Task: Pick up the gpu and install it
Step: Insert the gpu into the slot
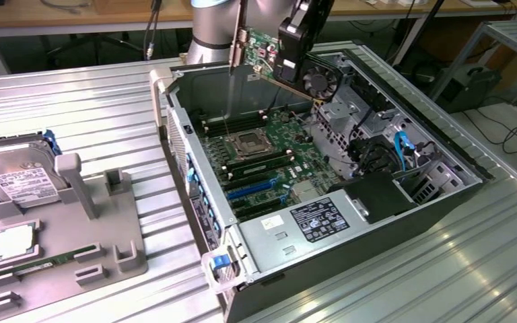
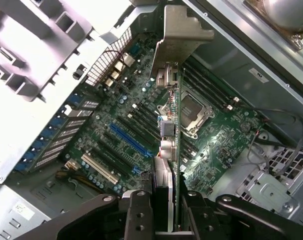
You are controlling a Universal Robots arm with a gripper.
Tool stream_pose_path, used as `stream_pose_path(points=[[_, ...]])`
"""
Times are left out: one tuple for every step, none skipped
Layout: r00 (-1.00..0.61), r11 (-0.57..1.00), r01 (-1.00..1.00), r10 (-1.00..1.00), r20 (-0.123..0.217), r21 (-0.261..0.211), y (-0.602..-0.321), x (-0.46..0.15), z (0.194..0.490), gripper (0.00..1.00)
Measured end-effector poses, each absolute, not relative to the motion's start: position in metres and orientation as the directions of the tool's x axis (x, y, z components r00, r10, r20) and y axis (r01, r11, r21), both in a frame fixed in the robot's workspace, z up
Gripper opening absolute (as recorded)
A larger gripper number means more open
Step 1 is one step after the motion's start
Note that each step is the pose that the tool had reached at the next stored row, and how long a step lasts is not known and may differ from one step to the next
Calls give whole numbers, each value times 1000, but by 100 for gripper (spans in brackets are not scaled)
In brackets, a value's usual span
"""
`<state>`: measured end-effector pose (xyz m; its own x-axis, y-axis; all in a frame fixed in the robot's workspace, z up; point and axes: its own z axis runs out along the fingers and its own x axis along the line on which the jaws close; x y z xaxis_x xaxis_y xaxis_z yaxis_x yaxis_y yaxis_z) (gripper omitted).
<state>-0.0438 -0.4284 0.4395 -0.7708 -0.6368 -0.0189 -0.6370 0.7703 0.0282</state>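
Observation:
The gpu (image 1: 260,48) is a green card with a black fan and a pale metal bracket strip at one end. It hangs tilted above the open computer case (image 1: 196,175), over the back of the motherboard (image 1: 258,155). My gripper (image 1: 293,47) is shut on it from above. In the wrist view the gpu (image 2: 174,125) stands edge-on, its bracket (image 2: 179,35) at the far end. The black fingers (image 2: 136,215) clamp the card on both sides, with the gripper (image 2: 166,222) above the board. The blue slots (image 2: 129,140) lie beside the card's line, well below it.
The case lies open on a ribbed metal table (image 1: 79,101), with a power supply (image 1: 317,219) at its near end and drive cages (image 1: 402,168) along one side. A grey fixture (image 1: 106,229) at the exterior view's left holds a hard drive (image 1: 21,175), a processor (image 1: 14,242) and a memory stick (image 1: 56,259).

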Motion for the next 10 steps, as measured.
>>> stream_pose_path(points=[[-766, 765, -643, -643, -19, 28, -428, -44, 440, 27], [-760, 760, -650, -649, -19, 28, -428, -44, 440, 27], [-755, 755, -656, -655, -19, 28, -428, -44, 440, 27], [-749, 749, -662, -662, -19, 28, -428, -44, 440, 27], [-746, 745, -666, -666, -19, 28, -428, -44, 440, 27], [-738, 738, -675, -674, -19, 28, -428, -44, 440, 27], [-732, 732, -681, -681, -19, 28, -428, -44, 440, 27], [-723, 722, -691, -691, -19, 28, -428, -44, 440, 27], [-717, 717, -697, -696, -19, 28, -428, -44, 440, 27], [-711, 710, -704, -703, -19, 28, -428, -44, 439, 27]])
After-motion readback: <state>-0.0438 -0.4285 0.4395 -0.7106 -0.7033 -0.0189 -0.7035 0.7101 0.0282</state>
